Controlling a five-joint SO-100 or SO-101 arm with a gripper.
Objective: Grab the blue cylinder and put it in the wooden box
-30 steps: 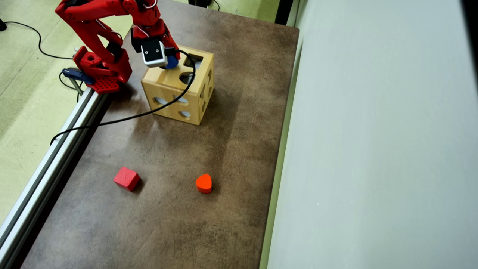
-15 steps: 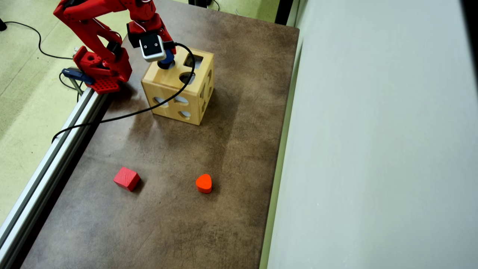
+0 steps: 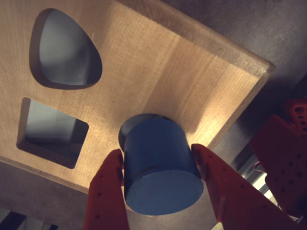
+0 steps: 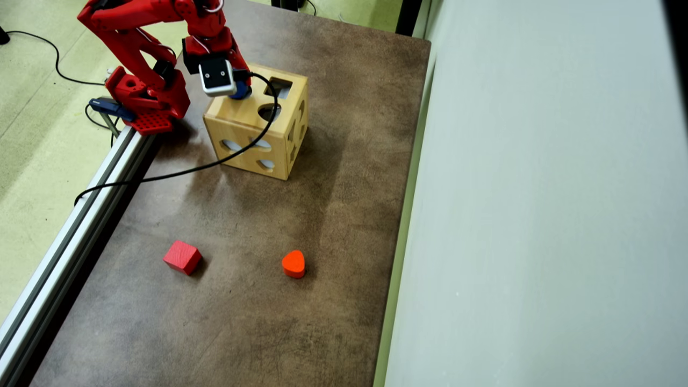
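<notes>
No readable txt, labels, nos. or signs in either view.

The desk [image 4: 322,215] is a dark brown, mottled slab, seen from overhead. Three things rest directly on it. The wooden box [image 4: 252,129], a light-wood cube with shaped holes cut in its faces, stands near the desk's far end. Well apart from the wooden box, toward the near end, lies a red cube [image 4: 183,257]. An orange-red rounded-triangular block [image 4: 293,264] lies to the right of the cube, also far from the box. A black cable [image 4: 161,174] hangs over the desk from the gripper's camera, past the box's front, to the metal rail [image 4: 70,242] along the desk's left edge.
</notes>
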